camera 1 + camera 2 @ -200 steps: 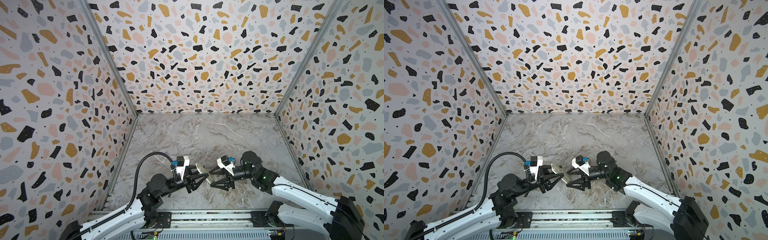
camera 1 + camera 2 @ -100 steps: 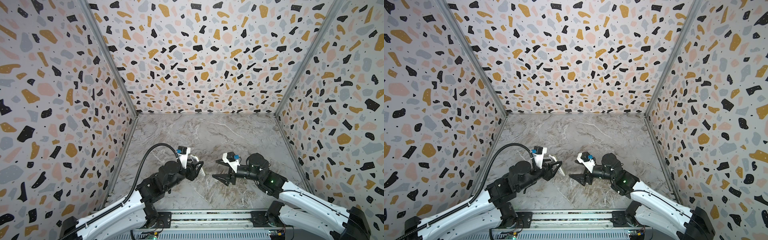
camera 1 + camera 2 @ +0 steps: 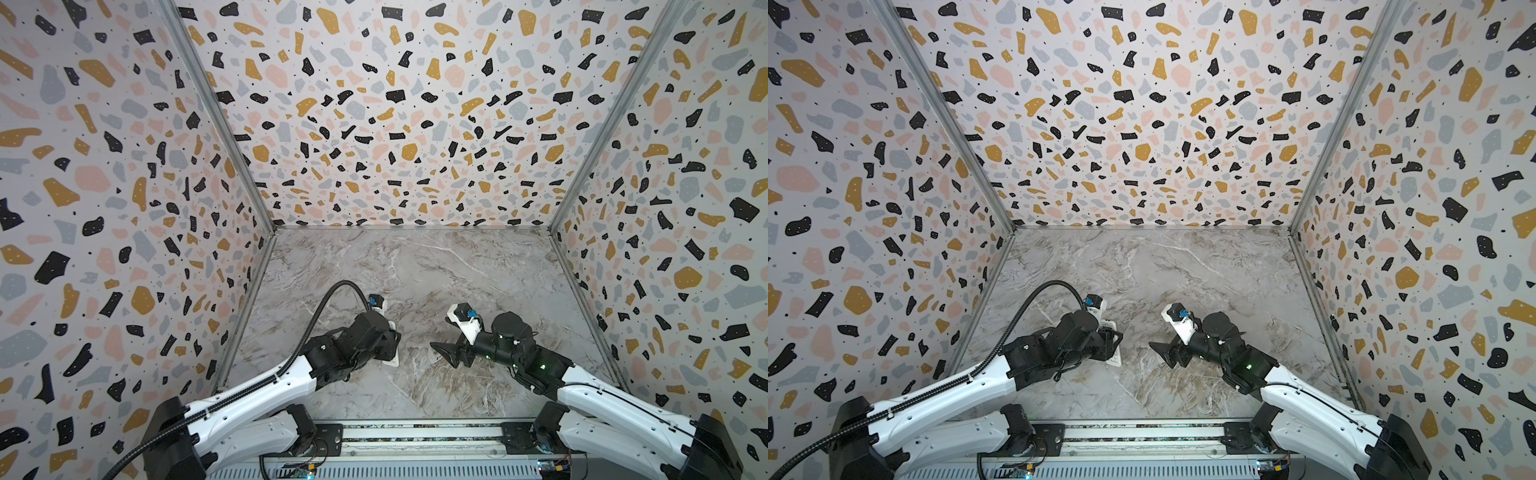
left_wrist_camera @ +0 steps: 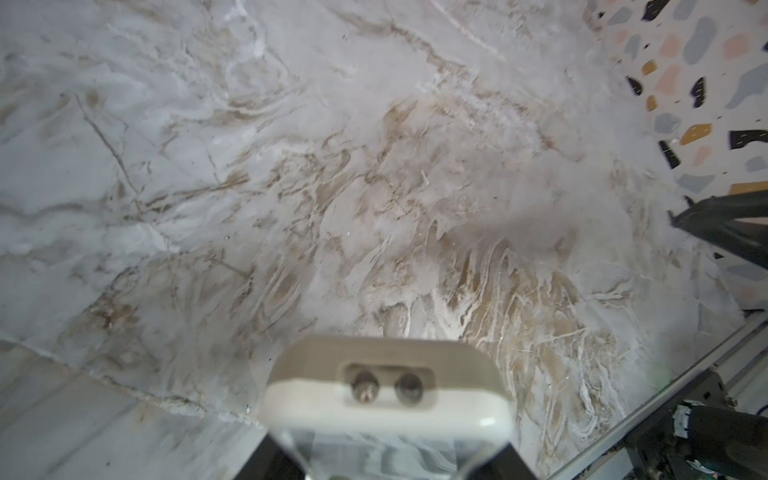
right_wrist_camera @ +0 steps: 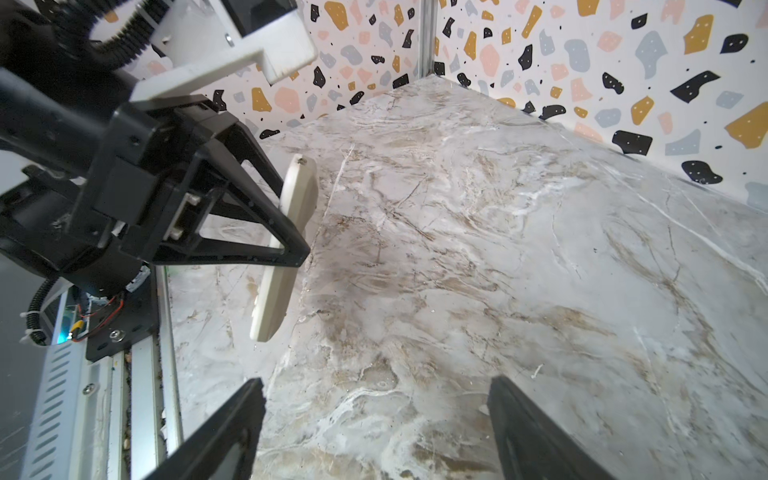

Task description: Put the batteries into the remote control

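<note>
The white remote control is held on edge above the marble floor, with my left gripper shut on its middle. Its end face with two small emitters faces the left wrist camera. In the right wrist view the remote control hangs tilted between the left gripper's black fingers. In both top views only a white strip of it shows under the left gripper. My right gripper stands open and empty, a short way to the right. The batteries are out of view.
Terrazzo-patterned walls close the marble floor on three sides. A metal rail with the arm bases runs along the front edge. The left arm's black cable arches over the floor.
The two grippers were close together at the remote; the right gripper has opened wider and drawn back to the right. The left gripper has swung the remote away to the left.
</note>
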Controlling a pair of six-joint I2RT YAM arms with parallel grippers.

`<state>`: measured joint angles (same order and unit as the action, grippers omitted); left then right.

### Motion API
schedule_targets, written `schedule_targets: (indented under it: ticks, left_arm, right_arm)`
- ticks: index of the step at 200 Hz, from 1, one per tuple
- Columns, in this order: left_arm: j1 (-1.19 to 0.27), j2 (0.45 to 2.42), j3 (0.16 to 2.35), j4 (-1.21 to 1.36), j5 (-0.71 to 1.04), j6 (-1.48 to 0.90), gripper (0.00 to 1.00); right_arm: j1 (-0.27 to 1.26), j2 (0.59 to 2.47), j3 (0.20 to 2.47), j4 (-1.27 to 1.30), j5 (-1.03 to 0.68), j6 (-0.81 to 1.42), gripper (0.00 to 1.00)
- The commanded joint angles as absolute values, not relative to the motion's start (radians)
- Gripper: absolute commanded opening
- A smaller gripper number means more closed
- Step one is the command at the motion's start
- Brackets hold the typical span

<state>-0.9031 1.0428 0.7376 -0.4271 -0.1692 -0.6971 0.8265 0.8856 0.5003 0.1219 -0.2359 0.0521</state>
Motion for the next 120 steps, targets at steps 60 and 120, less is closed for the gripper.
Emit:
schedule_targets:
  ticks: [60,120]
  left_arm:
    - [-0.861,1.193,0.743,-0.47,-0.098,-0.759,0.15]
    - [-0.848,1.304,0.723,-0.466,-0.057,-0.767,0.18]
  right_arm:
    - [0.837,0.932,0.468,0.149,-0.197,0.068,0.89]
    - [0.839,0.937,0.46,0.16,-0.204,0.071,0.89]
